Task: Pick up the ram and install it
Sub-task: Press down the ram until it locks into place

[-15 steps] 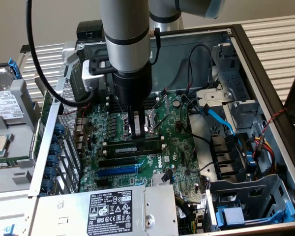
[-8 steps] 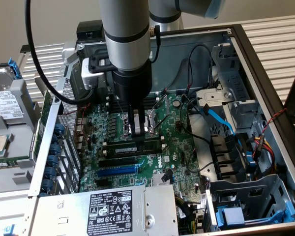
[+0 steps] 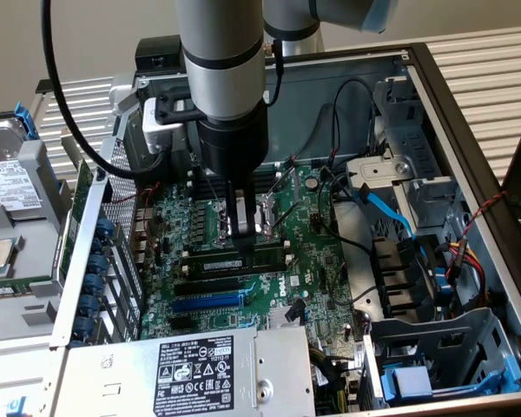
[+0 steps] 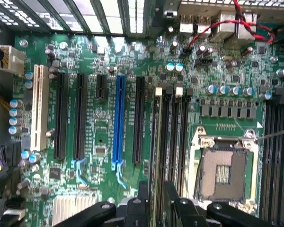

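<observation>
Gripper (image 3: 243, 233) hangs straight above the long thin green RAM stick (image 3: 243, 261), which stands edge-on in a black memory slot (image 4: 169, 142); its black fingers (image 3: 234, 213) look clamped across the stick's long axis.

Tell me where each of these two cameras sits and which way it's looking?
Exterior view: off the arm, above the open computer case, looking down at the motherboard; the robot arm and gripper show, lowered onto the ram.
Wrist view: on the wrist, facing straight down at the motherboard; the gripper's black fingers show, astride the ram.
Shared: blue expansion slot, CPU socket.
</observation>
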Robot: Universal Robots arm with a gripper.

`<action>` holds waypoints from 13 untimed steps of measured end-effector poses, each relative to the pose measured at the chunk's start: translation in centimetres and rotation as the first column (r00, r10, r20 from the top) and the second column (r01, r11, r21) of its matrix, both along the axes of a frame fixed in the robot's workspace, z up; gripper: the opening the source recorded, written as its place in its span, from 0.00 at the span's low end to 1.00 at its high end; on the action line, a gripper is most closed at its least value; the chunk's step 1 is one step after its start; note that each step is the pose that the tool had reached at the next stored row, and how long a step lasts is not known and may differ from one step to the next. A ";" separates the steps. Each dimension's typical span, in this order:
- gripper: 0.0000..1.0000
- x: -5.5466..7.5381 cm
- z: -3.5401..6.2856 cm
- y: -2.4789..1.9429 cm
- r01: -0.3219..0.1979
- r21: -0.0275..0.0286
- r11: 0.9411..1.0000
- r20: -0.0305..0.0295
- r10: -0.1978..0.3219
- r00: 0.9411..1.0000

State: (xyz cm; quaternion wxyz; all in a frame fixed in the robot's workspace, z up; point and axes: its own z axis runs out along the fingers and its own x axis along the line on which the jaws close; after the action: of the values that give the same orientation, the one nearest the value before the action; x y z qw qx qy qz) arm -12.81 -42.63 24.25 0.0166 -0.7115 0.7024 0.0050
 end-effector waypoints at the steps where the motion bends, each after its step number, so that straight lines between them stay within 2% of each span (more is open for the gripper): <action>1: 0.28 0.0 0.05 0.00 0.000 0.000 1.000 0.000 0.000 1.000; 8: 0.28 -0.1 0.80 0.00 0.000 0.000 1.000 0.000 0.000 1.000; 9: 0.26 -0.2 0.81 0.00 0.000 0.001 1.000 0.001 0.000 1.000; 10: 0.19 -0.3 0.82 0.00 0.000 0.000 1.000 0.001 0.000 1.000; 11: 0.19 -0.3 0.82 0.00 0.000 0.000 1.000 0.002 0.000 1.000; 12: 0.13 -0.3 0.82 0.00 0.000 0.001 1.000 0.002 0.000 1.000; 13: 0.13 -0.4 0.82 0.00 0.000 0.001 1.000 0.002 0.000 1.000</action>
State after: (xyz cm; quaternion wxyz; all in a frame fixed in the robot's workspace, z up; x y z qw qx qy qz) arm -13.19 -42.63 25.07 0.0177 -0.7115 0.7024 0.0044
